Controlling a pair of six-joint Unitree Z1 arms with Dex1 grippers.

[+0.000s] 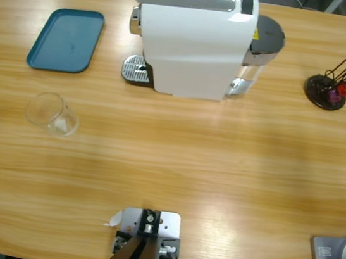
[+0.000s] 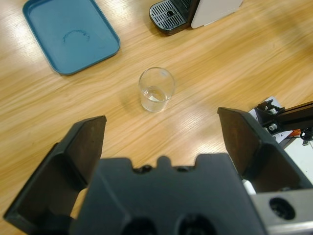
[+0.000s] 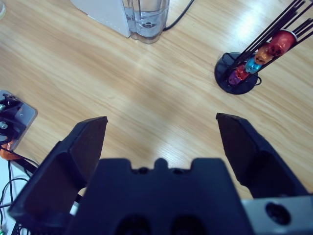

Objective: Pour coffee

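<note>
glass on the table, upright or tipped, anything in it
Upright: the glass stands on the table with its open rim up. Only a shallow pale layer shows at its bottom.

capsule rack [image 1: 332, 86]: cut by right edge | coffee machine [image 3: 127, 14]: cut by top edge

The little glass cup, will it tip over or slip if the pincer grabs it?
The glass cup stands upright on the table and looks short and wide, so it probably won't tip easily. Its smooth clear wall may slip between hard jaws. It holds only a thin layer of liquid, so it is likely light, and breakable.
</note>
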